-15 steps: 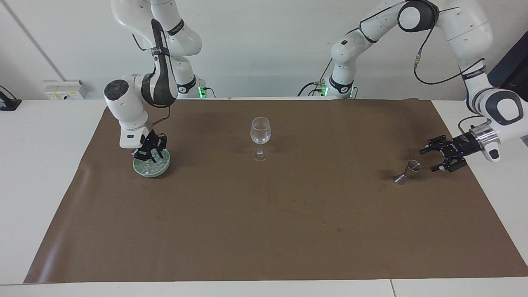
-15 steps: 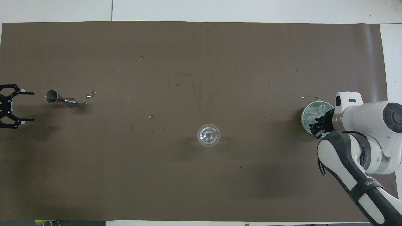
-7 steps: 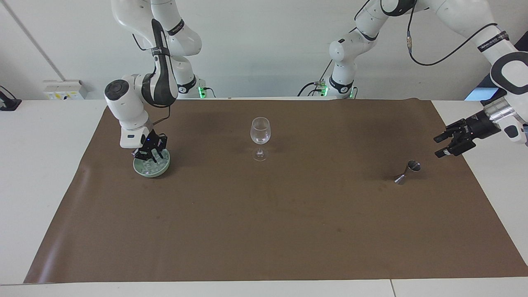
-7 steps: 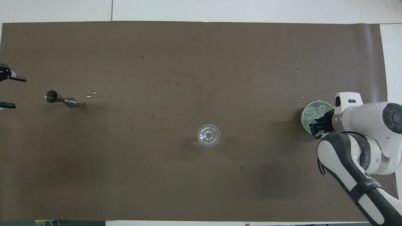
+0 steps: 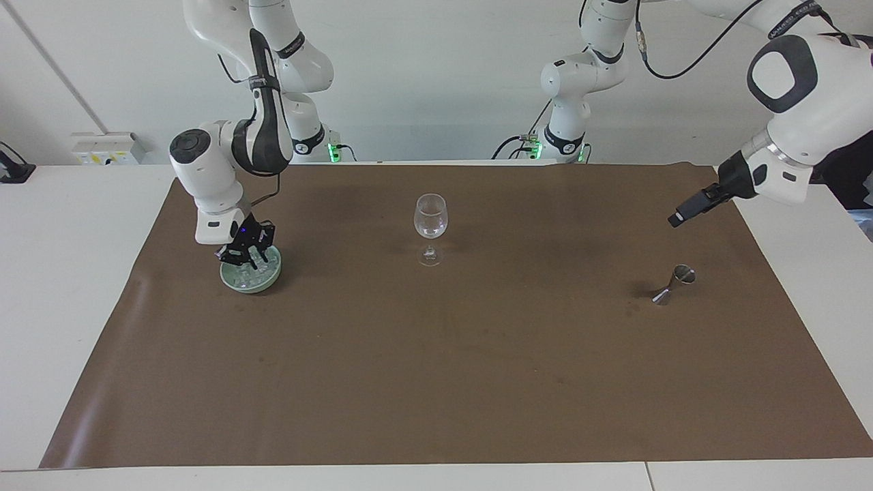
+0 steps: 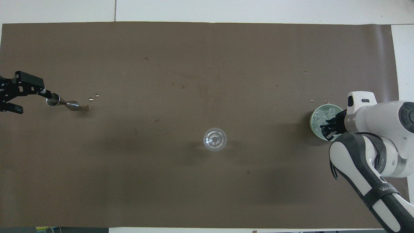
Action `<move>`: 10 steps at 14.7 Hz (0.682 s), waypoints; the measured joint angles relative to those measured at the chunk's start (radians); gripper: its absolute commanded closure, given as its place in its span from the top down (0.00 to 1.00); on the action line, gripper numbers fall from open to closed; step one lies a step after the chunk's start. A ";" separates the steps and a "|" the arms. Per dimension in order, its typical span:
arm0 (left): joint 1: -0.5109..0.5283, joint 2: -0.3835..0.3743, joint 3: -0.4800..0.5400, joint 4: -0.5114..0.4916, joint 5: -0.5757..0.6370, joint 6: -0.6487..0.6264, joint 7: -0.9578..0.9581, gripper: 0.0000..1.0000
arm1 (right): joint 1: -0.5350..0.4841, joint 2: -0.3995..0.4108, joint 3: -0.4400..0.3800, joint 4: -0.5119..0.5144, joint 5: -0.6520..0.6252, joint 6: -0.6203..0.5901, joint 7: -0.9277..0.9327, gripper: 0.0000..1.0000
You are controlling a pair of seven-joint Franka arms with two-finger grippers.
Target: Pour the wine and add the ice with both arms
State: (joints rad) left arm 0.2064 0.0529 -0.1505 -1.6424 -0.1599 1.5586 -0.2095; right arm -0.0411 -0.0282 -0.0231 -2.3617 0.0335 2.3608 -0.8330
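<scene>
Fingers of the right gripper (image 5: 240, 258) are partly closed down in the green dish (image 5: 251, 278), among the ice (image 6: 323, 114); whether a cube is caught, I cannot tell. The left gripper (image 5: 676, 219) hangs spread apart above the brown mat (image 5: 436, 354), over the jigger (image 5: 674, 282).

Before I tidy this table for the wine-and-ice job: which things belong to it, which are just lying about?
Job: wine glass, jigger, ice, green dish holding it, right claw in that dish, left claw above jigger.
Lying about: brown mat.
</scene>
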 measured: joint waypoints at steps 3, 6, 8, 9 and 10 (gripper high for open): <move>-0.045 -0.073 0.001 -0.042 0.036 0.000 0.092 1.00 | 0.000 -0.023 0.002 0.104 0.000 -0.173 0.012 0.10; -0.133 -0.093 0.000 -0.032 0.092 0.002 0.101 1.00 | 0.001 -0.059 0.073 0.209 0.002 -0.338 0.164 0.10; -0.148 -0.084 0.000 0.004 0.103 0.003 0.107 1.00 | 0.008 -0.069 0.185 0.300 0.004 -0.429 0.386 0.10; -0.148 -0.077 0.002 0.023 0.104 0.002 0.115 1.00 | 0.011 -0.069 0.244 0.339 0.004 -0.456 0.499 0.10; -0.148 -0.069 0.003 0.038 0.104 0.001 0.121 1.00 | 0.013 -0.065 0.302 0.372 0.007 -0.475 0.614 0.10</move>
State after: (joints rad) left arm 0.0583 -0.0164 -0.1472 -1.6039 -0.0557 1.5596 -0.0882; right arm -0.0279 -0.0937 0.2791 -1.9893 0.0404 1.8856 -0.2195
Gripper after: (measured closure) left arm 0.000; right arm 0.758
